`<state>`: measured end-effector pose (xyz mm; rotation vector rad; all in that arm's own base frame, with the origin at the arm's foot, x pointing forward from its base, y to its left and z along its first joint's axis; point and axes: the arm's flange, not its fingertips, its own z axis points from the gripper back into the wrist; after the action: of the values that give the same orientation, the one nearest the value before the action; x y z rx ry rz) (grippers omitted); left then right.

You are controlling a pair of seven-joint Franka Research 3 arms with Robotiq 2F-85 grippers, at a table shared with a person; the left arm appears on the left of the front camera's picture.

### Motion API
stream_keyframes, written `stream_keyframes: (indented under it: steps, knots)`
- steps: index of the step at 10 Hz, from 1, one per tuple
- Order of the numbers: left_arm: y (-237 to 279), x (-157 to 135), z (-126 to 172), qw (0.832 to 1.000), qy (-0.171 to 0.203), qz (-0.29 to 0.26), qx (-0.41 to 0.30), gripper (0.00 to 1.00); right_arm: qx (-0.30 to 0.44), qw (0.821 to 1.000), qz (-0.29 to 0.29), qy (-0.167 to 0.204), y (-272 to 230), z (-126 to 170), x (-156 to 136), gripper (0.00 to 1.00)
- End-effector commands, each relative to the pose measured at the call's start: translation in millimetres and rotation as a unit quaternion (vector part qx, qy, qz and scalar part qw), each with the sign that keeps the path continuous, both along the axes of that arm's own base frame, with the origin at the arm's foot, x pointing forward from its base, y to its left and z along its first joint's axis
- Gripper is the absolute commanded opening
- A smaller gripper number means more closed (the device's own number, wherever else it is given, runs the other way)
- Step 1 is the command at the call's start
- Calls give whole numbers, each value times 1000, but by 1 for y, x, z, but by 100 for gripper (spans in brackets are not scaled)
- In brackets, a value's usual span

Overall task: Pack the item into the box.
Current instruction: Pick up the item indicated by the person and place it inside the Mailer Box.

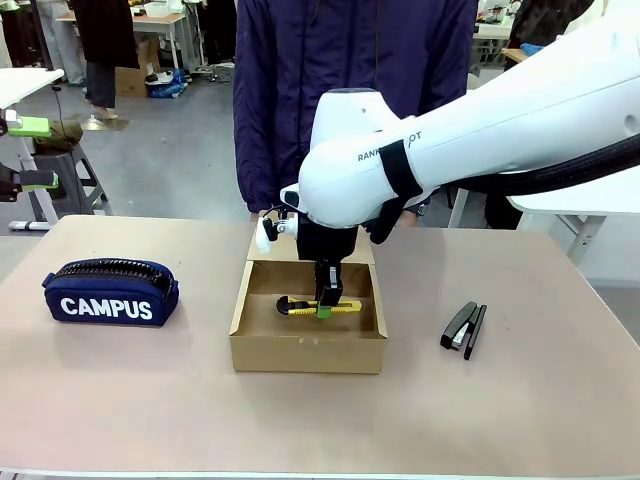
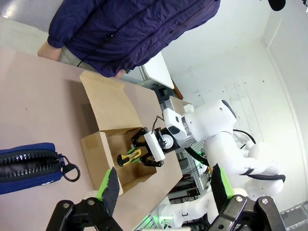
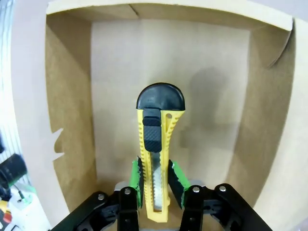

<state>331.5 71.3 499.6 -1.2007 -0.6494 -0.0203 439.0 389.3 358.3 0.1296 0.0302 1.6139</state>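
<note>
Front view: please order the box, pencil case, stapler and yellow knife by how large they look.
1. box
2. pencil case
3. stapler and yellow knife: not ranked; the knife looks longer but much slimmer.

Beyond the pale tan surface, a grey floor runs to a work table at the back; a dark stool stands left. The white wall looks tiled, perhaps.

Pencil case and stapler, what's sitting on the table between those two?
The open cardboard box sits between the pencil case and the stapler, with the right gripper holding the yellow utility knife inside it. The front view shows this.
</note>
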Motion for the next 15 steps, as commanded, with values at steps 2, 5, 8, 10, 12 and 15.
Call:
stream_keyframes:
  steps: [2,5,8,10,12,15]
  knots:
    - [-3,0,0,1000,-15,0,-7,100,5,1000,19,-12,-6,2,-4,89]
    - [-3,0,0,1000,-15,0,-7,100,2,1000,24,-17,-5,2,-4,93]
    - [-3,0,0,1000,-15,0,-7,100,3,999,26,-19,-5,2,-4,100]
    - [-3,0,0,1000,-15,0,-7,100,3,999,30,-21,-4,3,-4,100]
    - [-3,0,0,1000,-15,0,-7,100,0,999,33,-21,-4,4,-5,100]
    - [-3,0,0,1000,-15,0,-7,100,46,999,9,18,-21,48,-10,100]
